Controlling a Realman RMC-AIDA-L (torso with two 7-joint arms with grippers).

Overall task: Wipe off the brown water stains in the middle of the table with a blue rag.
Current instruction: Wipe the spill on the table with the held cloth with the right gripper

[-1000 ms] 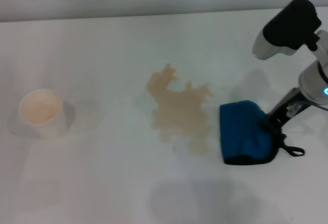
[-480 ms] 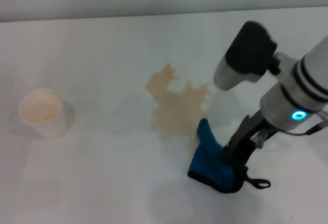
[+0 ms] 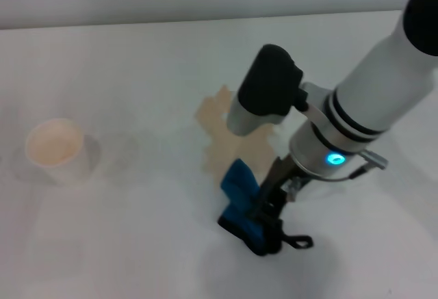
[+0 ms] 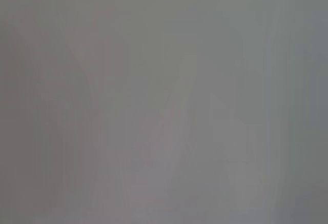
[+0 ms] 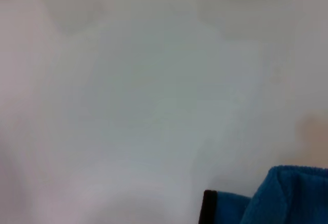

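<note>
Right end effector point(image 3: 268, 211): closed on the blue rag point(image 3: 241, 189), which is bunched and stands tilted, its lower edge on the tabletop point(image 3: 137, 244) at the stain's near edge, mid-tabletop. One brown stain point(image 3: 217, 131), partly hidden behind the right arm. One rag, its black loop trailing beside it. One paper cup point(image 3: 55, 150) near the left edge. Left end effector not seen; the left wrist view shows only grey

Blue rag point(image 3: 241, 198) bunched, black-trimmed, at near edge of tan-brown lobed stain point(image 3: 229, 145) mid white table point(image 3: 137, 244); part hidden.
</note>
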